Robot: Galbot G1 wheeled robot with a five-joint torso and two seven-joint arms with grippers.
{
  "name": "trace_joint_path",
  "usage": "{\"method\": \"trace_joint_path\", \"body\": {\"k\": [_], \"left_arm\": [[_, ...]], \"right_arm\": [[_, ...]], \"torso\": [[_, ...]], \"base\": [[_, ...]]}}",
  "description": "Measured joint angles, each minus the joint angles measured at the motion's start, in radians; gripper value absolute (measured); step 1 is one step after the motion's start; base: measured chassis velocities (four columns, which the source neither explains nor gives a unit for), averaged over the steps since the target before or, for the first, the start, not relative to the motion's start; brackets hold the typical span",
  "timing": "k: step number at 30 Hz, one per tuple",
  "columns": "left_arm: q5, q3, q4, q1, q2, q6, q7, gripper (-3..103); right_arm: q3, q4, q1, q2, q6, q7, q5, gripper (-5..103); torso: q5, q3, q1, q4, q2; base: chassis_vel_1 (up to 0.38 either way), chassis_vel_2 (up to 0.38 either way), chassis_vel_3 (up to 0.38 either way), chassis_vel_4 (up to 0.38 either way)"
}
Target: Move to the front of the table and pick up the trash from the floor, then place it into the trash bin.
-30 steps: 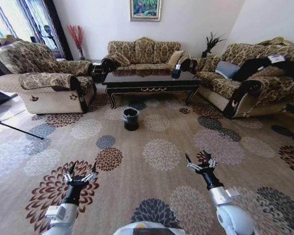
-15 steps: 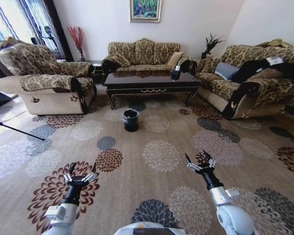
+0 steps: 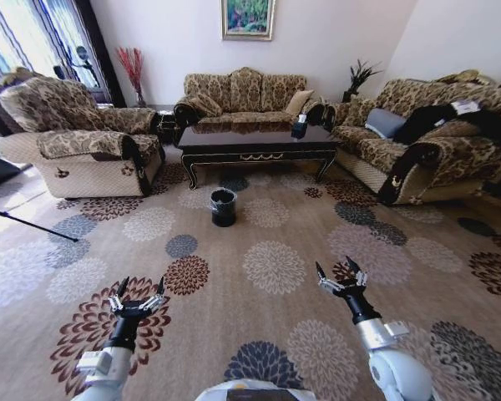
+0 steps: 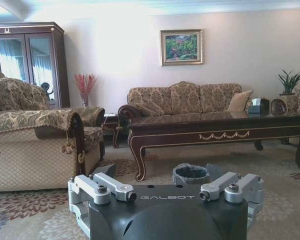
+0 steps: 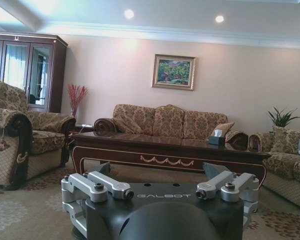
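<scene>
At the bottom of the head view, the left gripper [image 3: 138, 294] and right gripper [image 3: 337, 273] hang released, fingers spread, above the floor [image 3: 275, 267]. Mid-frame stands the trash bin [image 3: 224, 206], just before the table [image 3: 259, 142] at upper centre. No trash can be made out.

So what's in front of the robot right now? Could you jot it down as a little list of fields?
room: living room with sofas around a patterned carpet
table: dark wood coffee table ahead, before the middle sofa
bin: black trash bin on the carpet, just in front of the table
left pincer: open, held low over the carpet, empty
right pincer: open, held low over the carpet, empty
trash: none distinguishable on the carpet from here
</scene>
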Motion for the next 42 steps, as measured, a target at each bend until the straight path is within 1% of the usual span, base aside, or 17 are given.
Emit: {"method": "trace_joint_path", "body": {"k": [9,13,19,27,29,42], "left_arm": [[0.000,0.000,0.000,0.000,0.000,0.000,0.000,100],[0.000,0.000,0.000,0.000,0.000,0.000,0.000,100],[0.000,0.000,0.000,0.000,0.000,0.000,0.000,100],[0.000,0.000,0.000,0.000,0.000,0.000,0.000,100],[0.000,0.000,0.000,0.000,0.000,0.000,0.000,100],[0.000,0.000,0.000,0.000,0.000,0.000,0.000,100]], "right_arm": [[0.000,0.000,0.000,0.000,0.000,0.000,0.000,100],[0.000,0.000,0.000,0.000,0.000,0.000,0.000,100],[0.000,0.000,0.000,0.000,0.000,0.000,0.000,100],[0.000,0.000,0.000,0.000,0.000,0.000,0.000,100],[0.000,0.000,0.000,0.000,0.000,0.000,0.000,100],[0.000,0.000,0.000,0.000,0.000,0.000,0.000,100]], "torso": [[0.0000,0.018,0.012,0.0000,0.030],[0.0000,0.032,0.022,0.0000,0.053],[0.0000,0.043,0.029,0.0000,0.073],[0.0000,0.066,0.045,0.0000,0.112],[0.0000,0.068,0.046,0.0000,0.114],[0.0000,0.102,0.070,0.0000,0.172]], "base": [[0.000,0.000,0.000,0.000],[0.000,0.000,0.000,0.000],[0.000,0.000,0.000,0.000],[0.000,0.000,0.000,0.000],[0.000,0.000,0.000,0.000],[0.000,0.000,0.000,0.000]]}}
